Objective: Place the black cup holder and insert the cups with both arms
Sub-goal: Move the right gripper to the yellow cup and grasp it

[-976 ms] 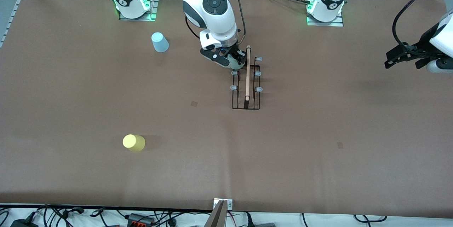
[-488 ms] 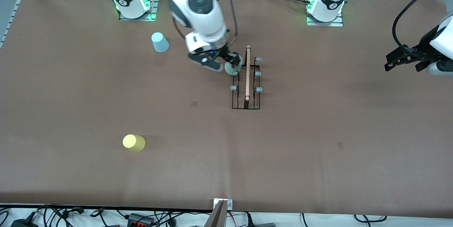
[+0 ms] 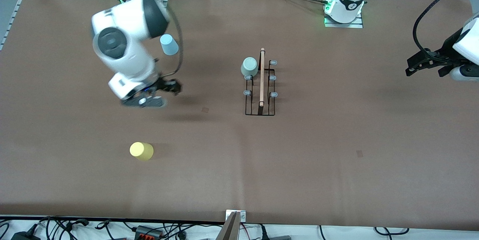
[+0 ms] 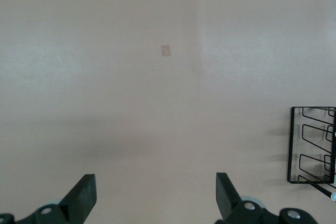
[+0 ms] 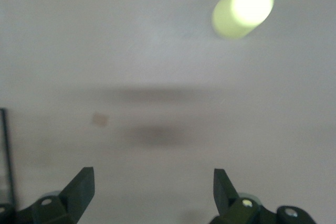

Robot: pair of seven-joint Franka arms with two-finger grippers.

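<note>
Your right gripper (image 3: 159, 94), jaws spread wide and empty, is hovering over bare table; the yellow cup (image 3: 141, 151) is lying nearer the front camera, the left gripper (image 3: 426, 62) waiting open; green cup (image 3: 249, 67) is sitting on the black cup holder (image 3: 261, 86).

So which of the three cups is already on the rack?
The sage green cup, upside down on a peg of the black rack; the yellow cup and blue cup are on the table.
</note>
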